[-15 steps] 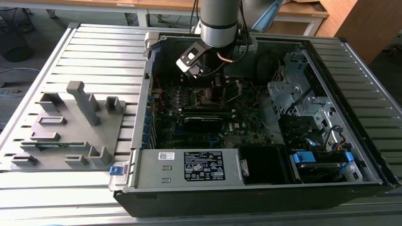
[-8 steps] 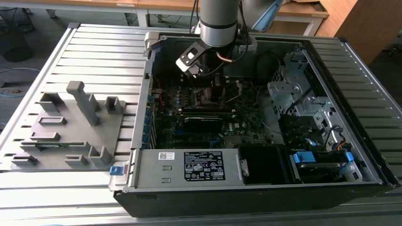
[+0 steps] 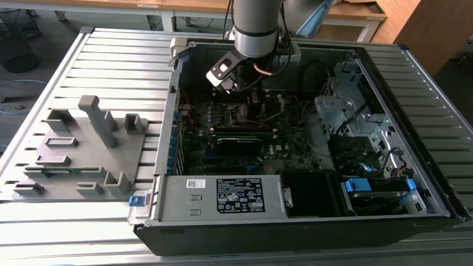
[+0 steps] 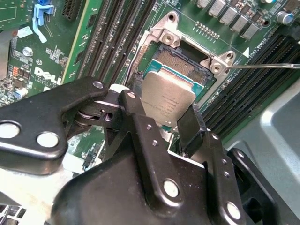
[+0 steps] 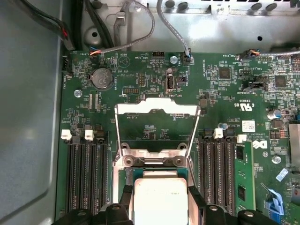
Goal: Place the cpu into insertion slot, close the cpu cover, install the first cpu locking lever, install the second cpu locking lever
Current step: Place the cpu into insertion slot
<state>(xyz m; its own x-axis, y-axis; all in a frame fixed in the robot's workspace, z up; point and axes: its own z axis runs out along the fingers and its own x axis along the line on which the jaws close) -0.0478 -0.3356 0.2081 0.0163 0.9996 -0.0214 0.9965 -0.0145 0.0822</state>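
End effector [image 4: 161, 117] pinches cpu [image 4: 168, 96] by opposite edges | cpu low over near part of insertion slot [image 4: 183, 58], contact unclear | rest of slot straight ahead | cpu cover [image 5: 136, 108] stands swung open beyond

cpu [image 5: 161, 199] cut off at edge — insertion slot [image 4: 183, 61] half hidden beneath it.

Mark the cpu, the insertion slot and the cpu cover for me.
cpu [image 4: 166, 96], second wrist view, centre of its metallic top.
insertion slot [image 4: 182, 60], second wrist view, its dark contact field.
cpu cover [image 5: 157, 107], first wrist view, frame bar opposite the hinge.
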